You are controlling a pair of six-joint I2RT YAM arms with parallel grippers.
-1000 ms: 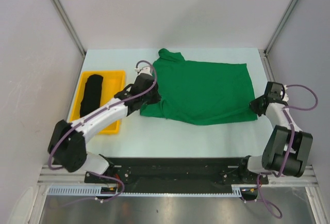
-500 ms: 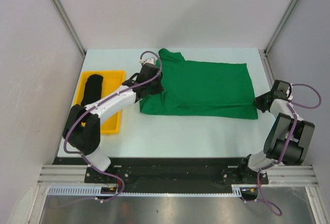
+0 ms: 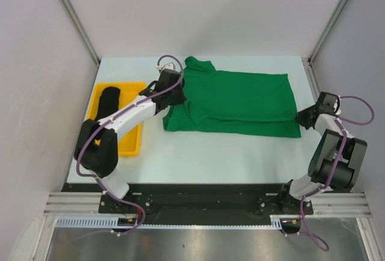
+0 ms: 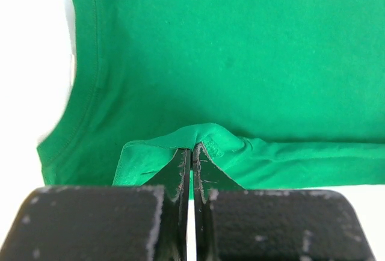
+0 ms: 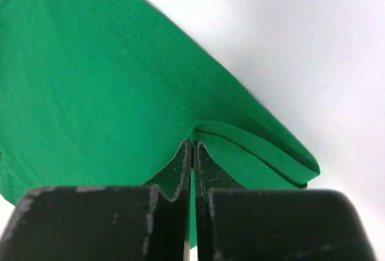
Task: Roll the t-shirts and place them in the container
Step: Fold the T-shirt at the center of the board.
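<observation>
A bright green t-shirt [image 3: 240, 101] lies spread across the pale table, its near edge folded back over itself along the front. My left gripper [image 3: 172, 94] is shut on the shirt's near left edge, and a pinched ridge of green cloth [image 4: 198, 138] rises at its fingertips. On the shirt's right end my right gripper [image 3: 302, 119] is shut on the folded hem [image 5: 240, 144]. The black t-shirt [image 3: 107, 106] lies rolled up in the yellow tray at the left.
The yellow tray [image 3: 133, 86] sits at the table's left side, partly under my left arm. Grey walls close the table in on the left, back and right. A black rail [image 3: 204, 198] runs along the near edge.
Both grippers have carried the green shirt's near edge away from me, folding it over the body. The left arm has stretched further out; the right moved slightly.
</observation>
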